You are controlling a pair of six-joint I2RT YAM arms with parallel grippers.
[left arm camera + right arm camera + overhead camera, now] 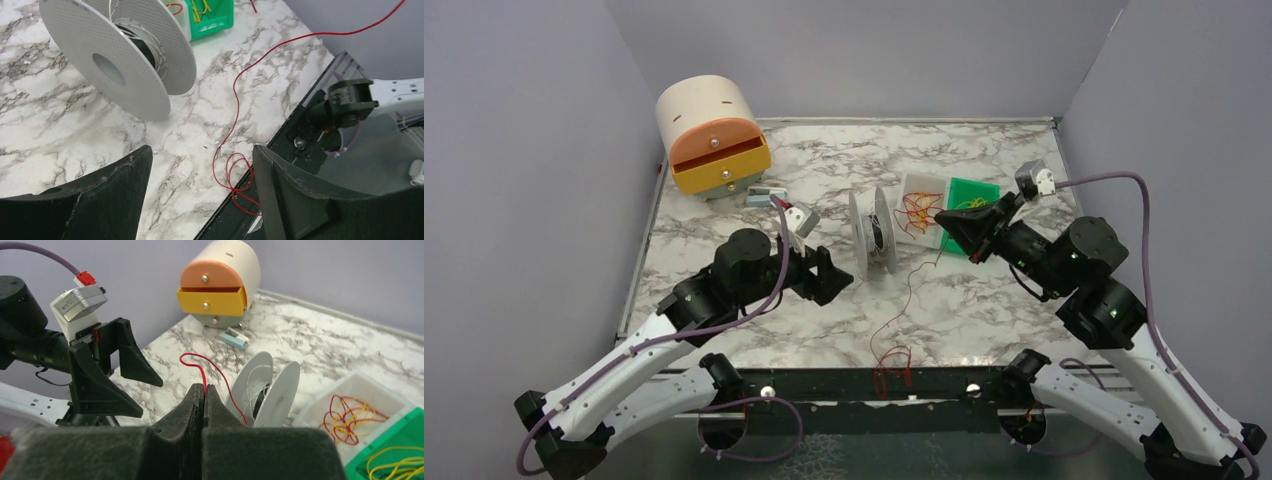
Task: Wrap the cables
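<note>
Most of the red cable [235, 102] lies loose off the spool [105, 70]; right gripper [204, 392] pinches it, left gripper [200, 152] open, empty.

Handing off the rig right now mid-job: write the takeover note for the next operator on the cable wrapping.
Left end effector: open, empty, hovering next to the spool.
Right end effector: shut on the red cable near one end, lifted off the table.
Cable: the rest trails over the table to a loose tangle at the near edge; more strands sit in the white bin.
Done: one cable end gripped.
Left: no red cable shows on the spool yet; winding is all to do.
</note>
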